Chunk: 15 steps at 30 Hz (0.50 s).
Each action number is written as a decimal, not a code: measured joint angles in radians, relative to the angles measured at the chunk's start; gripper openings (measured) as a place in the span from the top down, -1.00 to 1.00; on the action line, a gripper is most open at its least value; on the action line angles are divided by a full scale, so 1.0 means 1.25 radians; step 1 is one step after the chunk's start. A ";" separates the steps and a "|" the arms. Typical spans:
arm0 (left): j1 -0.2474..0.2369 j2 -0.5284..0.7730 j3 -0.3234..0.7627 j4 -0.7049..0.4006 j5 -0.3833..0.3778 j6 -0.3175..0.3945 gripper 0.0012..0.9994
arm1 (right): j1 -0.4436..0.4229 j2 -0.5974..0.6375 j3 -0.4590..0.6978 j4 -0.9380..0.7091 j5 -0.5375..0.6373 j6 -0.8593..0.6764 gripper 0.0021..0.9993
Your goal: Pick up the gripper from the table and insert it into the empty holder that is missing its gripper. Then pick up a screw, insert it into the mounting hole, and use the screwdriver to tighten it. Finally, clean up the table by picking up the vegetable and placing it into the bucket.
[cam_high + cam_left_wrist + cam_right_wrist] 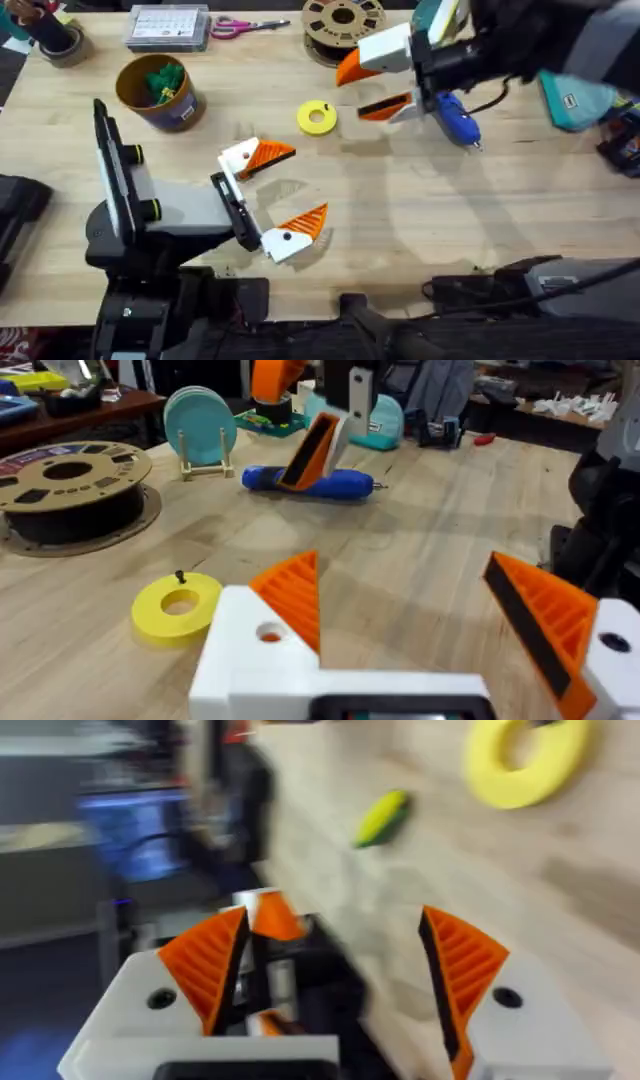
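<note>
Bucket (158,92) at ten o'clock on counter (420,220), green leafy bunch (163,80) inside.
Screwdriver (455,120) just at five o'clock of right pincer (375,85); both right and left pincer (275,195) spread apart, empty.

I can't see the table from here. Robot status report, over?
Left gripper open, empty. Right gripper open, by the screwdriver. Vegetable on table, not in bucket.
</note>
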 joint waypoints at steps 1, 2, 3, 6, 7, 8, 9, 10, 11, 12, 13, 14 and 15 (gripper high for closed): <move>0.000 0.000 0.000 0.000 0.000 0.000 -0.97 | 0.001 -0.001 0.032 -0.057 0.045 -0.041 -0.99; 0.000 0.000 0.000 0.000 0.000 0.000 -0.97 | 0.004 -0.002 0.062 -0.102 0.092 -0.080 -0.99; 0.000 0.000 0.000 0.000 0.000 0.000 -0.97 | 0.008 -0.002 0.089 -0.143 0.141 -0.114 -1.00; 0.000 0.000 0.000 0.000 0.000 0.000 -0.97 | 0.032 -0.005 0.155 -0.217 0.295 -0.199 -1.00; 0.000 0.000 0.000 0.000 0.000 0.000 -0.97 | 0.044 -0.005 0.171 -0.234 0.351 -0.222 -1.00; 0.000 0.000 0.000 0.000 0.000 0.000 -0.97 | 0.056 -0.005 0.181 -0.242 0.402 -0.240 -1.00; 0.000 0.000 0.000 0.000 0.000 0.000 -0.97 | 0.069 -0.005 0.187 -0.250 0.452 -0.255 -1.00; 0.000 0.000 0.000 0.000 0.000 0.000 -0.97 | 0.083 -0.005 0.190 -0.258 0.502 -0.270 -1.00; 0.000 0.000 0.000 0.000 0.000 0.000 -0.97 | 0.096 -0.005 0.190 -0.268 0.542 -0.283 -0.99; 0.000 0.000 0.000 0.000 0.000 0.000 -0.97 | 0.108 -0.005 0.190 -0.278 0.581 -0.295 -1.00; 0.000 0.000 0.000 0.000 0.000 0.000 -0.97 | 0.119 -0.005 0.190 -0.285 0.609 -0.306 -1.00; 0.000 0.000 0.000 0.000 0.000 0.000 -0.97 | 0.130 -0.005 0.190 -0.290 0.635 -0.315 -1.00; 0.000 0.000 0.000 0.000 0.000 0.000 -0.97 | 0.140 -0.005 0.190 -0.293 0.657 -0.322 -1.00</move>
